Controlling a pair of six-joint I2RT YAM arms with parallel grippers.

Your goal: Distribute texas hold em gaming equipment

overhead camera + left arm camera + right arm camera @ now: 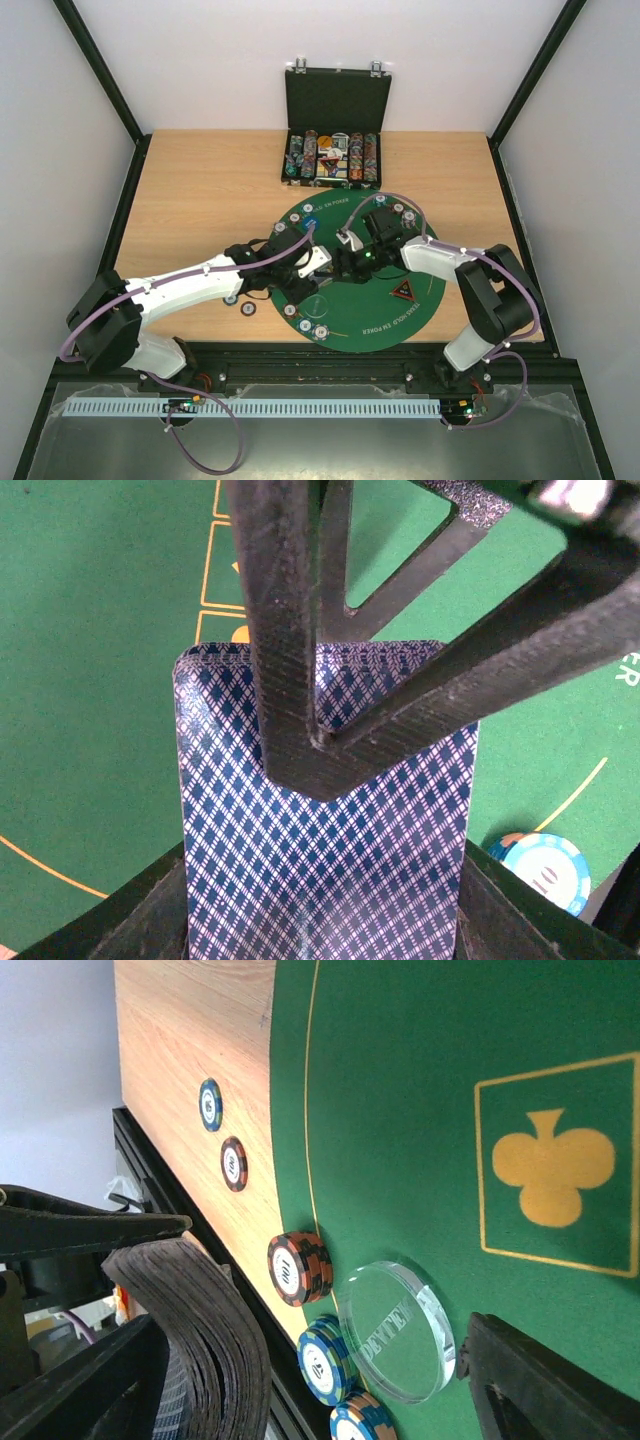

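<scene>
We saw the left gripper [325,932] clamped on the deck of grey-blue-backed playing cards [330,860] above the green mat [90,680]. The right gripper [310,1385] had its fingers spread, the deck at their nine o'clock.

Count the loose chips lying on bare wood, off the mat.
2: a blue chip and a red chip, side by side left of the mat; the left arm may hide others.

Open green felt [400,1080] by club mark [552,1167], chip stacks [298,1268] and clear dealer disc [398,1330] crowding its rim
</scene>
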